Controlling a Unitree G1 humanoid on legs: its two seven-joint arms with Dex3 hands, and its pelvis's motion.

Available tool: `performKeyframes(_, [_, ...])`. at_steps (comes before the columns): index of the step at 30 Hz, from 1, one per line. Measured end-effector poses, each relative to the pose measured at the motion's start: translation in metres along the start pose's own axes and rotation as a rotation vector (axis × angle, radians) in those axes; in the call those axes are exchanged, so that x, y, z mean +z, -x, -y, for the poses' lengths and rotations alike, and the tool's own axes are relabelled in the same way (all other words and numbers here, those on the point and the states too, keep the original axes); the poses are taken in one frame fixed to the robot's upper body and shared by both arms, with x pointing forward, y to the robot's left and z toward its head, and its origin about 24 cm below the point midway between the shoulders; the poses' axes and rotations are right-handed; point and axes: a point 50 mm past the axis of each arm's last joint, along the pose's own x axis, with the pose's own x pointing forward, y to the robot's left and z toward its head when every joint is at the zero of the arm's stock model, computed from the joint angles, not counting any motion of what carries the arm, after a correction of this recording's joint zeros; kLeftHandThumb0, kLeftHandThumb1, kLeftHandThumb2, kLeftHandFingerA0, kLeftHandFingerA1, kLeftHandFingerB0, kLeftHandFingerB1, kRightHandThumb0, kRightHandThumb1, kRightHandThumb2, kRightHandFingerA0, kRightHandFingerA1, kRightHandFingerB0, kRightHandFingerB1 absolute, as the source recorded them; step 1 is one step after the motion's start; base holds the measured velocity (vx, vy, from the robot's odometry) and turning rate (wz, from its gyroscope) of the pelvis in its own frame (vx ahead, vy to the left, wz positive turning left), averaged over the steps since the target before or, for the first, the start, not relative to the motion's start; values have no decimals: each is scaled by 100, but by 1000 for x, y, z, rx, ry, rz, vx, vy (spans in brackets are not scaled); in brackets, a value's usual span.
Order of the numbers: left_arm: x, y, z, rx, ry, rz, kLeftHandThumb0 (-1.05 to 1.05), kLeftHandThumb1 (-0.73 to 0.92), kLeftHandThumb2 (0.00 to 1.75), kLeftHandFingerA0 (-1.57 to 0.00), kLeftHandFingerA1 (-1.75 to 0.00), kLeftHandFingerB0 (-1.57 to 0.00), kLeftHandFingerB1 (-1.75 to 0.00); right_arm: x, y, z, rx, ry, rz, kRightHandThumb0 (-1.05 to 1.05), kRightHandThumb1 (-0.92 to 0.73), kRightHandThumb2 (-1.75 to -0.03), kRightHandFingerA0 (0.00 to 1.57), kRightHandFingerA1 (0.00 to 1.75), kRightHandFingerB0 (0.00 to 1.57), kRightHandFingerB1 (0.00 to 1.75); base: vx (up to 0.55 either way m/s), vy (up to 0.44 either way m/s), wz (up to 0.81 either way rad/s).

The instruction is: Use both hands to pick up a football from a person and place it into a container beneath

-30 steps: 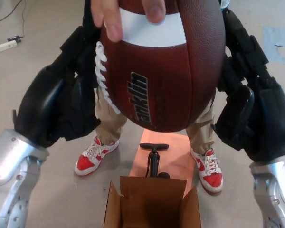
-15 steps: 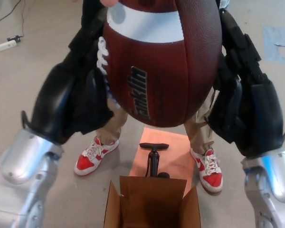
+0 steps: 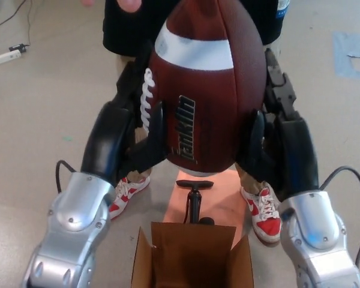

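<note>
A brown football (image 3: 207, 90) with a white stripe and white laces hangs upright in the middle of the head view. My left hand (image 3: 129, 135) presses against its laced left side and my right hand (image 3: 276, 141) against its right side, both open. A person's fingertip (image 3: 130, 5) shows at the top edge, off the ball. Below, at the bottom edge, an open cardboard box (image 3: 193, 258) stands on the floor, almost straight under the ball.
The person stands just behind the ball, with red and white sneakers (image 3: 263, 213) on the floor. A black hand pump (image 3: 194, 201) stands on an orange mat (image 3: 225, 201) behind the box. A power strip (image 3: 3, 58) lies far left.
Both my hands have closed in from the sides onto the football. The person's fingers have come off the top of the ball. The ball sits a little lower and further from the camera.
</note>
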Motion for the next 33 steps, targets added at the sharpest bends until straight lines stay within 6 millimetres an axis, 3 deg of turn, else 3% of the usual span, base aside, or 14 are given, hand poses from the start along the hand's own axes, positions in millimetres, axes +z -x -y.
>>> performKeyframes(3, [-13, -3, 0, 5, -16, -41, -66, 92, 85, 0, -4, 0, -13, -14, 0, 0, -3, 4, -48, -80, -88, -107, 0, 0, 0, 3, 0, 0, 0])
performKeyframes(4, [-17, -3, 0, 6, -20, -55, -75, 88, 116, 0, -14, 0, -16, -19, -1, 1, -3, 5, -64, -81, -87, -108, 0, 0, 0, 2, 0, 0, 0])
performKeyframes(15, [-52, -13, -2, 3, -52, -172, -78, 88, 118, 0, -13, 0, -14, -53, -10, 4, 6, 10, -172, -80, -87, -104, 0, 2, 0, 6, 0, 0, 0])
performKeyframes(16, [-56, -14, -2, 3, -50, -187, -75, 81, 98, 0, -1, 0, -9, -56, -11, 4, 7, 10, -182, -81, -87, -105, 0, 3, 0, 7, 0, 0, 0])
performKeyframes(18, [-62, -15, -1, 3, -44, -211, -75, 82, 98, 0, -1, 0, -8, -62, -12, 5, 9, 9, -204, -80, -86, -105, 0, 3, 0, 8, 0, 0, 0])
performKeyframes(19, [-66, -15, 0, 2, -40, -225, -79, 90, 120, 0, -12, 0, -13, -66, -11, 6, 10, 9, -218, -82, -88, -106, 0, 1, 0, 6, 0, 0, 0])
performKeyframes(21, [-71, -15, 0, 1, -35, -245, -81, 92, 121, 0, -11, 0, -11, -71, -11, 7, 13, 10, -236, -80, -87, -103, 0, 1, 0, 7, 0, 0, 0])
performKeyframes(22, [-74, -15, 0, 0, -34, -253, -72, 92, 90, 0, 0, 0, -8, -73, -10, 7, 14, 11, -244, -77, -84, -100, 0, 2, 0, 8, 0, 0, 0])
performKeyframes(24, [-80, -14, 1, -4, -32, -274, -72, 92, 91, 0, 0, 0, -8, -78, -10, 8, 17, 12, -262, -79, -87, -104, 0, 1, 0, 7, 0, 0, 0])
performKeyframes(25, [-82, -14, 1, -5, -32, -283, -79, 92, 121, 0, -12, 0, -12, -80, -9, 9, 18, 13, -269, -80, -87, -104, 0, 1, 0, 6, 0, 0, 0])
performKeyframes(28, [-87, -13, 1, -8, -29, -298, -78, 92, 121, 0, -12, 0, -13, -85, -9, 9, 21, 13, -282, -82, -88, -106, 0, 0, 0, 5, 0, 0, 0])
performKeyframes(29, [-90, -13, 1, -9, -28, -304, -70, 92, 91, 0, 0, 0, -9, -86, -9, 10, 23, 14, -287, -82, -89, -107, 0, 1, 0, 6, 0, 0, 0])
performKeyframes(31, [-93, -12, 0, -11, -24, -311, -71, 92, 91, 0, 0, 0, -7, -88, -9, 10, 27, 16, -294, -82, -88, -106, 0, 3, 0, 8, 0, 0, 0])
performKeyframes(33, [-95, -12, 0, -14, -23, -312, -78, 92, 88, 0, 0, 0, -4, -89, -10, 10, 31, 17, -293, -82, -89, -120, 0, 14, 0, 13, 0, 0, 0])
